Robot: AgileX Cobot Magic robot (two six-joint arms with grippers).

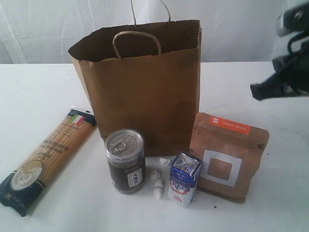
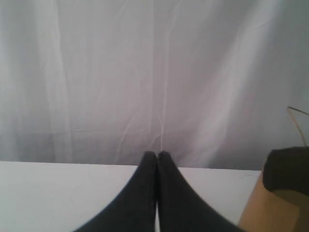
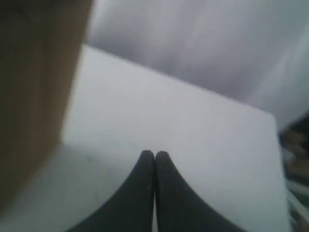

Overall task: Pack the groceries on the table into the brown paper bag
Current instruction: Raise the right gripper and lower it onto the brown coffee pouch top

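Brown paper bag (image 1: 145, 96): standing upright at the middle back of the worktop (image 1: 38, 87), mouth gaping open and both twisted loop handles sticking up. One edge of it is also showing in the left wrist view, and it is appearing as a brown blur in the right wrist view.
Dark can (image 1: 125, 162): standing upright in front of the bag, toward its left side, with its silver pull-tab lid facing up.
Blue-white mini carton (image 1: 183, 179): standing to the right of the can, turned corner-on to the camera.
Brown pouch with orange label (image 1: 227, 154): standing just right of the carton and behind it, beside the bag's right lower corner; contact with the carton cannot be told.
Long spaghetti packet (image 1: 46, 159): lying flat and slantwise on the left, its far end nearing the bag's left lower corner.
Small white pieces (image 1: 157, 181): lying between the can and the carton, too small to identify.
Left gripper (image 2: 157, 154): jaws pressing together, gripping nothing, hanging over bare worktop with the bag off to one side.
Right gripper (image 3: 154, 155): jaws pressing together, gripping nothing, hanging over bare worktop beside the bag.
Right arm (image 1: 285, 77): showing as a dark blur at the right edge, above and behind the pouch.
White curtain (image 1: 241, 29): hanging behind the worktop.
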